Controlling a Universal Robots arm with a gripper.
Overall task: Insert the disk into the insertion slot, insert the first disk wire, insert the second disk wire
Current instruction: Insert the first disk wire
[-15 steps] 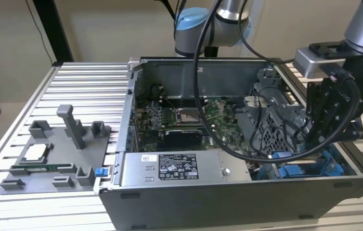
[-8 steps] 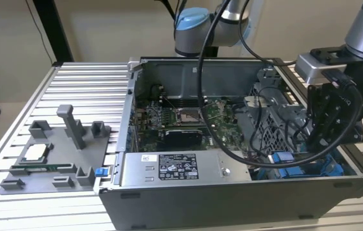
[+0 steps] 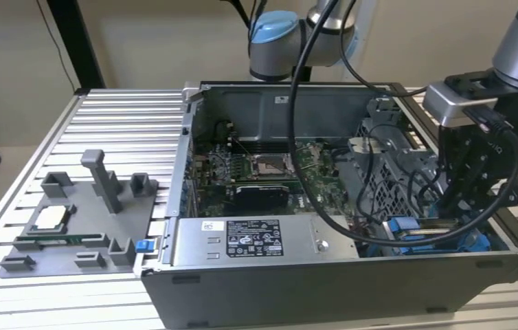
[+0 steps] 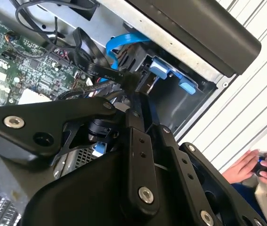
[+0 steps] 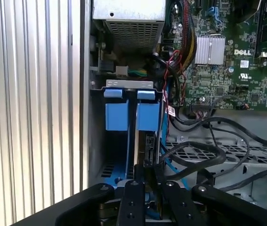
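The arm's gripper (image 5: 147, 172) reaches down into the open PC case (image 3: 332, 289), its fingers drawn nearly together and pinching what looks like a black wire connector (image 4: 131, 77), from which a flat black cable trails away across the case. Just beyond the fingertips, in the first wrist view, the disk (image 5: 148, 115) stands edge-on in its bright blue carrier inside the grey insertion slot (image 5: 97, 136), with a second blue carrier (image 5: 116, 115) seated right beside it in the same bay. The disk appears to be fully home, so the first step of the task looks done; the wiring is the work in hand. Whether the held connector is the first or the second wire, and whether either is plugged in, cannot be told from these pictures. A blue cable (image 4: 119, 44) loops close by the gripper and runs down alongside the disk, its end hidden. Farther out lie the perforated power-supply box (image 5: 133, 23) and the green motherboard (image 5: 227, 56). The case rests on a ribbed aluminium table (image 3: 103, 130), where a grey fixture tray (image 3: 66, 220) sits well apart from the gripper, on the far side of the case. A person's hands (image 4: 258, 165) rest off past the table's edge.
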